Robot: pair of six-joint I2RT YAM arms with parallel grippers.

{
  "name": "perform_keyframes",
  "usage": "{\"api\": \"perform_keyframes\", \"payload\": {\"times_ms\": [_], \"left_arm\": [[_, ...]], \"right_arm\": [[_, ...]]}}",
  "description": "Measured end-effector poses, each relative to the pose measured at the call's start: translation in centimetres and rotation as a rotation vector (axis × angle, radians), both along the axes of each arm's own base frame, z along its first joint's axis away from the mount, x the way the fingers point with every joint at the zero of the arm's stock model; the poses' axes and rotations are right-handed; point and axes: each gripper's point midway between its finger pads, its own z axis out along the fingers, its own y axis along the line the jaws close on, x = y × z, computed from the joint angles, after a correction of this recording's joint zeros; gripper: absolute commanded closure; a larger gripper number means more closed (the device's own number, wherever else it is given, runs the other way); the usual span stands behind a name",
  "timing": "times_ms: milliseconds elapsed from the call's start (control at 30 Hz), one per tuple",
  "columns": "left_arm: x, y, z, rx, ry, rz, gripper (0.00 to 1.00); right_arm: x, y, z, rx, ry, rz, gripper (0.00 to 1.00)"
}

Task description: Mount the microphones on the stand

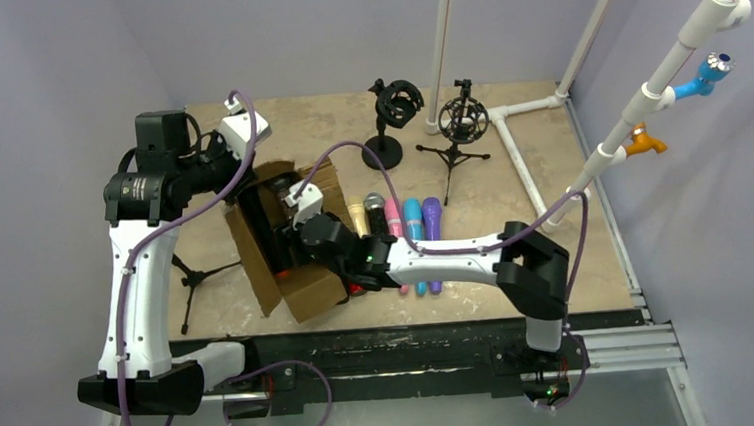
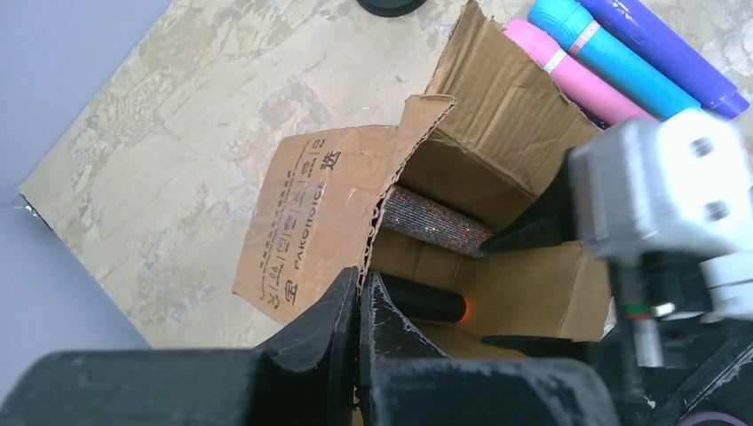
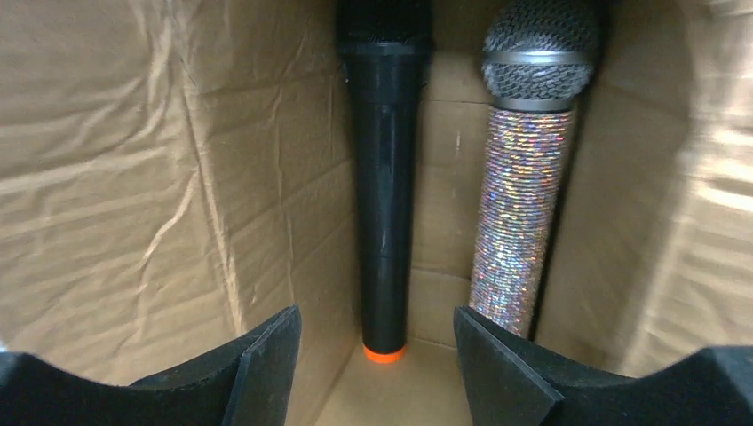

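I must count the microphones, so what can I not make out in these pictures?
Top view: the box inside is hidden by the right arm; the red mic lies mostly under it.
Left wrist: the black mic's head is behind the left fingers.
Right wrist: its head is cut off by the top edge.

Only print I can read is on the cardboard box (image 2: 306, 213), via the left wrist cam: on the outside of its open flap I get "PAKCHOICE" in dark caps, running sideways along the flap, w/ a small square logo mark at one end. Parallel to it there's a row of Chinese chars, several set in little boxes, ending in a bigger one that looks like "迭"; the rest are too skewed for me to make out. On the top cam the same flap is too small to read.
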Motion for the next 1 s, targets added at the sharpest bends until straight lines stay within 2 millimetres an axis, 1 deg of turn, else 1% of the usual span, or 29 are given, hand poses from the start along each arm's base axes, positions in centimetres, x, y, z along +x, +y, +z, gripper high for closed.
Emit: {"api": "perform_keyframes", "payload": {"times_ms": [67, 133, 400, 633, 767, 867, 967, 1000], "left_arm": [[0.0, 0.0, 0.0, 0.000, 0.001, 0.000, 1.00], [0.0, 0.0, 0.0, 0.000, 0.001, 0.000, 1.00], [-0.2, 0.1, 0.0, 0.002, 0.004, 0.004, 1.00], [-0.4, 0.3, 0.2, 0.004, 0.001, 0.026, 1.00], [-1.0, 0.5, 0.3, 0.004, 0.002, 0.040, 1.00], [-1.4, 0.7, 0.3, 0.008, 0.003, 0.045, 1.00], [-1.6, 0.8, 0.1, 0.012, 0.007, 0.050, 1.00], [-1.6, 0.8, 0.0, 0.012, 0.008, 0.050, 1.00]], "right_arm": [[0.4, 1.3, -1.3, -0.022, 0.000, 0.011, 0.33], [0.7, 2.3, -2.0, -0.029, -0.002, 0.014, 0.35], [2.2, 5.7, -3.0, -0.018, -0.031, 0.010, 0.39], [4.0, 7.8, -5.0, -0.036, -0.054, -0.035, 0.44], [4.6, 8.0, -7.3, -0.068, -0.049, -0.064, 0.47], [5.0, 7.7, -8.5, -0.092, -0.047, -0.095, 0.47], [5.1, 7.5, -8.6, -0.096, -0.049, -0.113, 0.48], [5.2, 7.5, -8.5, -0.096, -0.050, -0.115, 0.50]]}}
